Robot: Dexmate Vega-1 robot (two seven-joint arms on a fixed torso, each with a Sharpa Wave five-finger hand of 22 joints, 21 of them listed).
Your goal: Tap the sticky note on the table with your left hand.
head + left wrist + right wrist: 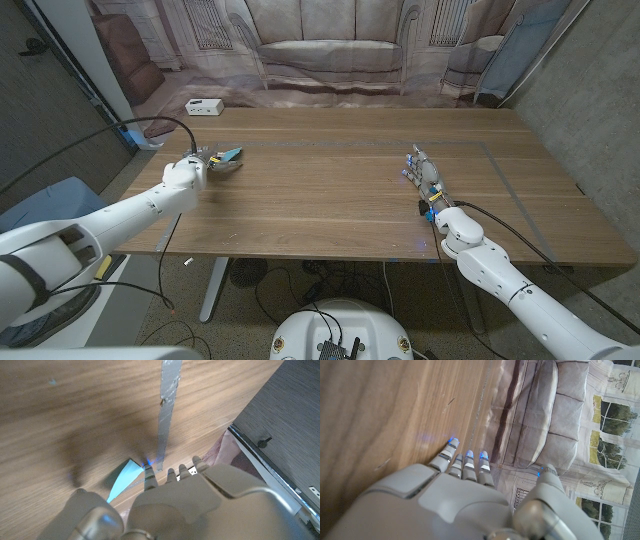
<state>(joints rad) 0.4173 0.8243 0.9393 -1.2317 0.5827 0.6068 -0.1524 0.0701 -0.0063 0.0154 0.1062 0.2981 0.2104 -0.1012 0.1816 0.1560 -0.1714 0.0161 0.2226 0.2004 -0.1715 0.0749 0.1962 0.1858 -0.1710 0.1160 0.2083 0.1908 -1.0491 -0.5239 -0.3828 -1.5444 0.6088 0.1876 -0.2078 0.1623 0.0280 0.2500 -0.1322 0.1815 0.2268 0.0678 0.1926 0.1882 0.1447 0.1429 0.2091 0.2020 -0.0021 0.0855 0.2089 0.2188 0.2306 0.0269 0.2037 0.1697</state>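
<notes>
Nearest, on the right side of the wooden table (330, 215): right hand (424, 175) standing on its edge, fingers stretched out side by side, nothing in it. Parked well apart from the work, most likely to stay clear of a job that belongs to the other arm.

A little farther in, near the table's left edge: left hand (193, 168) reaching forward, fingers extended and loose, gripping nothing. Posed that way, by the look of it, for a tap and not a pick-up, with fingertips leading and no pinch formed.

Just beyond those fingertips: teal sticky note (232, 156), lying on the wood, one corner peeking out from under the hand in the left wrist view. Cannot tell whether touching or hovering just above; too close to call from either view.

Past the note in the left wrist view: grey tape strip (166, 415) stuck to the wood, probably a marker line.

At the far left edge of the table: small white box (203, 106), well away from both hands. Behind everything, a printed backdrop (330, 50) of a sofa.
</notes>
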